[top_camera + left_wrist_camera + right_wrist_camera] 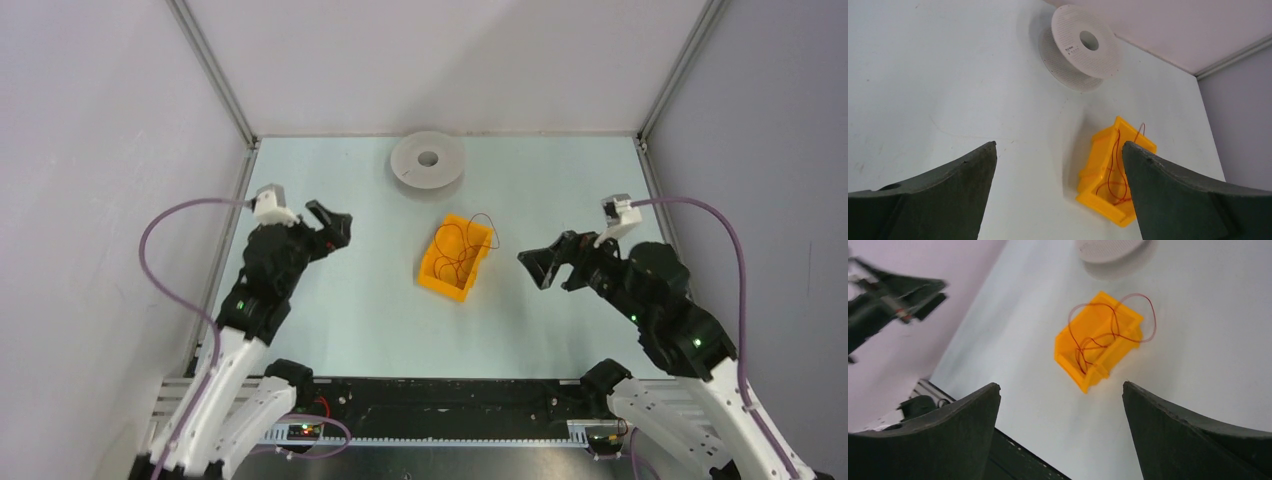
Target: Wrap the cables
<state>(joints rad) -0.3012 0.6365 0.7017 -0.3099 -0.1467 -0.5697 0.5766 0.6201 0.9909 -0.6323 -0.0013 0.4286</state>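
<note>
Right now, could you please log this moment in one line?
left jaws open | right jaws open | cables loose in yellow bin | spool flat, beyond bin

Soft, even light fills the booth from overhead, and nothing glares. From above, the table [340, 320] takes a pale green-blue cast and the walls a faint lilac. Shadows are weak and fuzzy-edged. In the left wrist view a grey smudge lies left of the spool [1083, 47] and another left of the yellow bin [1108, 170], and the table there washes out nearly white. The left gripper's fingers [938, 195] sit close to that lens, dark and soft-edged. The right wrist view is smeared overall: the left arm [888, 300] is streaked and the bin's edges are soft, yet the thin wire [1154, 317] reads clearly against the bright table.
</note>
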